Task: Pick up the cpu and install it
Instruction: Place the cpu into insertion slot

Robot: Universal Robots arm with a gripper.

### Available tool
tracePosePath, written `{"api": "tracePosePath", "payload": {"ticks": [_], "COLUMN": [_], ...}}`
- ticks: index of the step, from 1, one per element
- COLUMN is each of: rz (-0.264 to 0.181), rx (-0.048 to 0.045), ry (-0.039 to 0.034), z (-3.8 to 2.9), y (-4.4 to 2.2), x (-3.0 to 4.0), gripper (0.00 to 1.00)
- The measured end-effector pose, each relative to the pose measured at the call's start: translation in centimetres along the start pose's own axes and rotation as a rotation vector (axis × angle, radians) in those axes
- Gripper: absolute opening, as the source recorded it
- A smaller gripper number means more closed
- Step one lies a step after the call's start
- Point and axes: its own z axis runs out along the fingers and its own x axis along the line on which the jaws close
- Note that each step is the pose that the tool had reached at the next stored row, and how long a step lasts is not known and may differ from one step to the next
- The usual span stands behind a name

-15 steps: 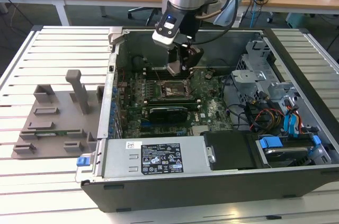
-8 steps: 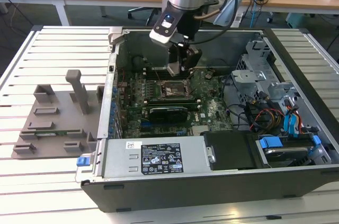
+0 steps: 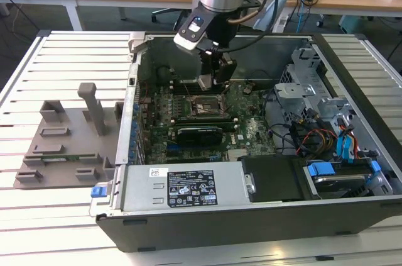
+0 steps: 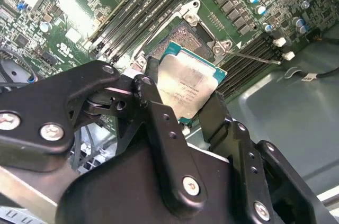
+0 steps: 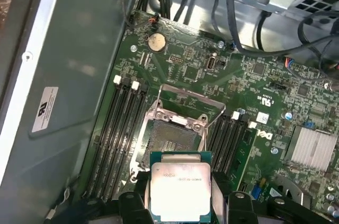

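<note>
The cpu [image 3: 205, 82], a small square chip with a silver-grey top and a thin green rim, hangs inside the open computer case [image 3: 352, 153] with my gripper [image 3: 211, 82] shut on its edges. In both wrist views the cpu [image 4: 186, 87] [image 5: 180, 188] sits between the black fingers [image 4: 152, 94], held a little above the motherboard. The open cpu socket [image 5: 170, 140] [image 4: 186, 37], its metal frame lifted, lies just beyond the chip on the green motherboard [image 3: 251, 131].
A grey plastic tray with upright posts [image 3: 69, 140] lies on the slatted table [image 3: 63, 58] at the exterior view's left. Inside the case are a long black card [image 3: 201, 133], memory slots [image 5: 119, 128], a silver heatsink [image 5: 312, 147], loose cables [image 3: 308, 137] and a drive cage [image 3: 314, 96].
</note>
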Motion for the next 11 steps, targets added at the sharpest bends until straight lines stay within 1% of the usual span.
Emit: {"api": "tracePosePath", "payload": {"ticks": [5, 11], "rz": [0.056, 0.106], "rx": [0.0003, 0.0006], "ry": [0.0008, 0.0015], "z": [0.03, 0.05], "y": [0.00, 0.00], "x": [0.00, 0.00], "gripper": [0.55, 0.55]}}
